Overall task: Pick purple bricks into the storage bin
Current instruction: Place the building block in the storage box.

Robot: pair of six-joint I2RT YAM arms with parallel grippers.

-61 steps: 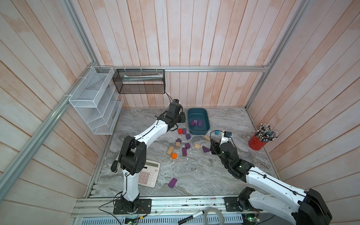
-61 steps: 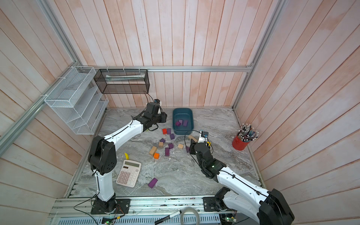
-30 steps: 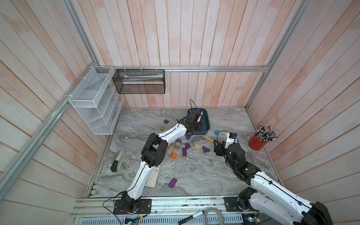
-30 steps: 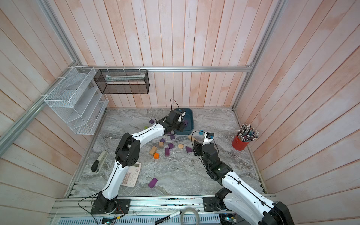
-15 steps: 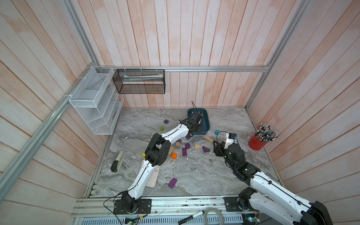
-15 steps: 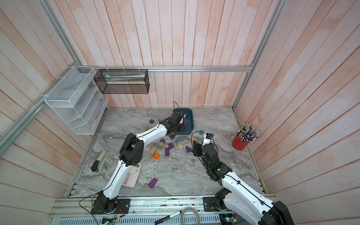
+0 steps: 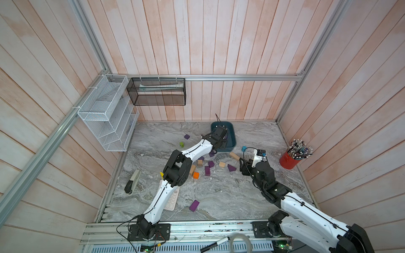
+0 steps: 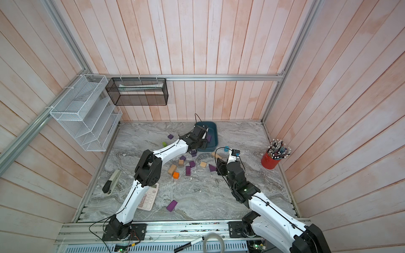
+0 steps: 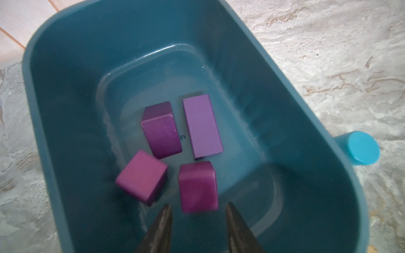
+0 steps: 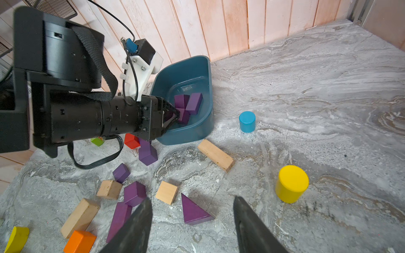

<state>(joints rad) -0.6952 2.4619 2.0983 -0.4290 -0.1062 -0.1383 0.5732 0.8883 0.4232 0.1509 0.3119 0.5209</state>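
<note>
Holding over: the storage bin (image 9: 65, 65), four purple bricks (image 9: 162, 131) lying on its floor.
Nearest brick: a rounded purple block (image 9: 198, 186), just off my left gripper (image 9: 198, 211), not touched.
My left fingers (image 9: 163, 221): apart, nothing between them.
Bin's place: far end of the marble table (image 7: 252, 135), near the wooden wall.
Loose purple pieces: a wedge (image 10: 194, 211), cubes and a bar scattered on the table short of the bin, among tan blocks (image 10: 215, 155).
My right gripper (image 10: 192, 219): fingers apart and empty, above the table by the wedge.
Nearby: blue cylinder (image 10: 247, 121) beside the bin, yellow cylinder (image 10: 291, 183).
</note>
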